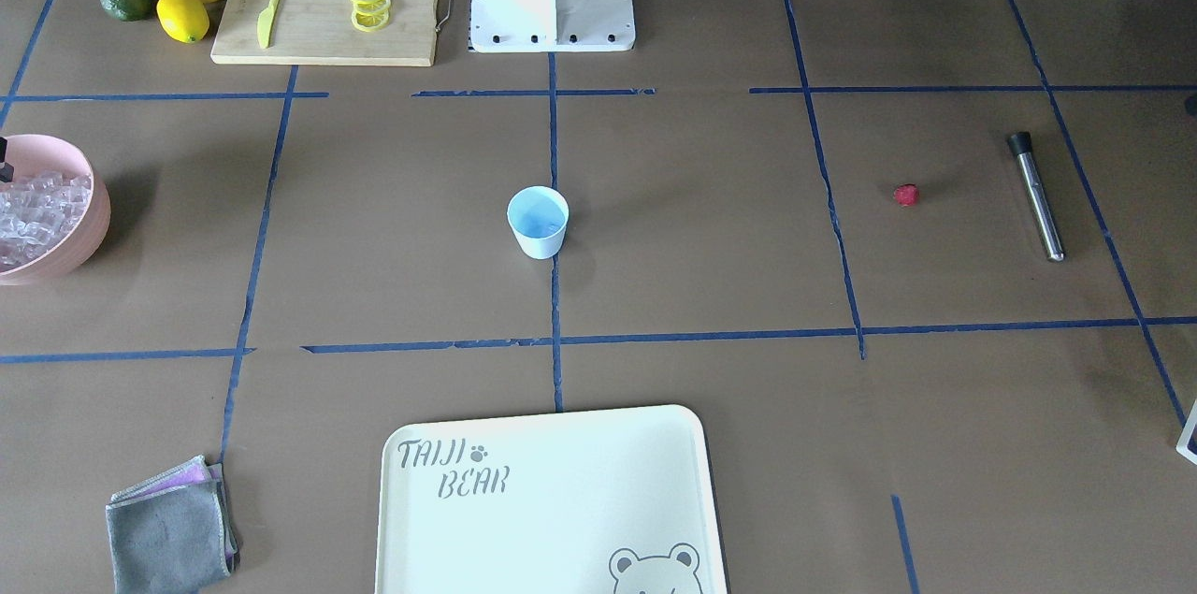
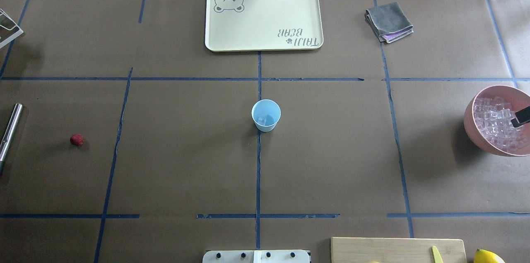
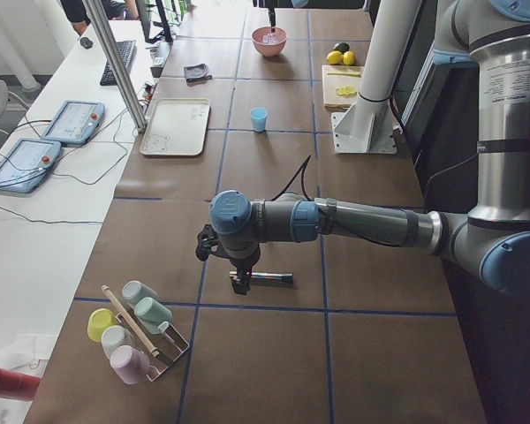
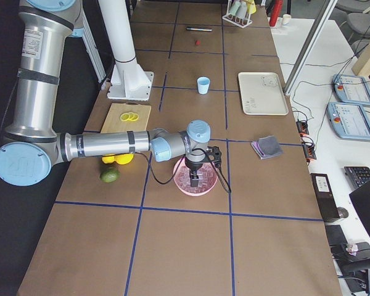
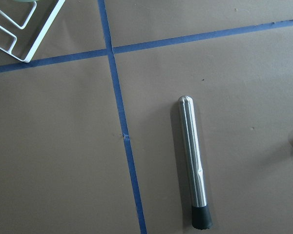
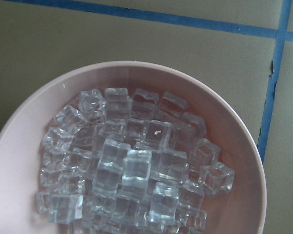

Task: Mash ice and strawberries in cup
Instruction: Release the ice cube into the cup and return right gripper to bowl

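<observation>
Table: wide, covered in brown paper (image 2: 186, 163), faintly creased
Markings: blue tape (image 2: 258, 172) divides the paper into large rectangles; some strips torn or gapped
Side bench: white (image 3: 35, 230), alongside the table, carrying two tablet-like screens (image 3: 74, 121) and loose cables (image 3: 97, 168)
Post: slanted aluminium profile (image 3: 124, 75) at the bench edge
Light: bright, even; shadows soft

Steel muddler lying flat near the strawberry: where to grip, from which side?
Probably mid-shaft of the muddler, straight down from above, closing across its narrow width. It lies flat on the table, so only top and sides are open; the smooth cylinder is straight there, clear of the black rubber tip.
</observation>
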Action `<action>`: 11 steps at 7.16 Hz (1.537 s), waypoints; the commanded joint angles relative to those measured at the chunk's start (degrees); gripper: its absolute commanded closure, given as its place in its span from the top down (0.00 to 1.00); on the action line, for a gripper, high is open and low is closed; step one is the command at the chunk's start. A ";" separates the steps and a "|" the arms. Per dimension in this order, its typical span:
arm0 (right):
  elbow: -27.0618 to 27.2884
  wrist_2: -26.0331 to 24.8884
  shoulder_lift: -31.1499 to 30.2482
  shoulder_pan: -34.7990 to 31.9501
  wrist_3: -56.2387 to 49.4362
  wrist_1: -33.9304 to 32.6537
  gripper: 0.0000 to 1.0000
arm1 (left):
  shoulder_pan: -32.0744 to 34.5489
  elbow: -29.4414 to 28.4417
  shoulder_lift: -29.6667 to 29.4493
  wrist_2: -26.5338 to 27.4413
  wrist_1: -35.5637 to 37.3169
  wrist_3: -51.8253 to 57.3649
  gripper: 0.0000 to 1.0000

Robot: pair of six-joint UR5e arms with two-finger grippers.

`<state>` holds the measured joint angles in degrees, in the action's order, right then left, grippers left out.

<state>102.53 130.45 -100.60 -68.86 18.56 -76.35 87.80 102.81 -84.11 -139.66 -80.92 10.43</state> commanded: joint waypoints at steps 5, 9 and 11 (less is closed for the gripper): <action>-3.92 0.07 1.73 2.24 0.25 2.08 0.91 | 0.00 0.82 0.00 -0.09 -0.03 -0.23 1.00; -3.92 0.16 2.43 2.24 0.34 2.17 0.32 | 0.00 0.82 0.00 0.00 -0.03 -0.23 1.00; -3.83 0.07 2.34 2.15 0.16 2.17 0.00 | 0.00 0.82 0.00 -0.09 -0.03 -0.23 1.00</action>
<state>98.66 130.55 -98.20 -66.67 18.82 -74.19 87.80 103.64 -84.11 -139.72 -80.95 10.19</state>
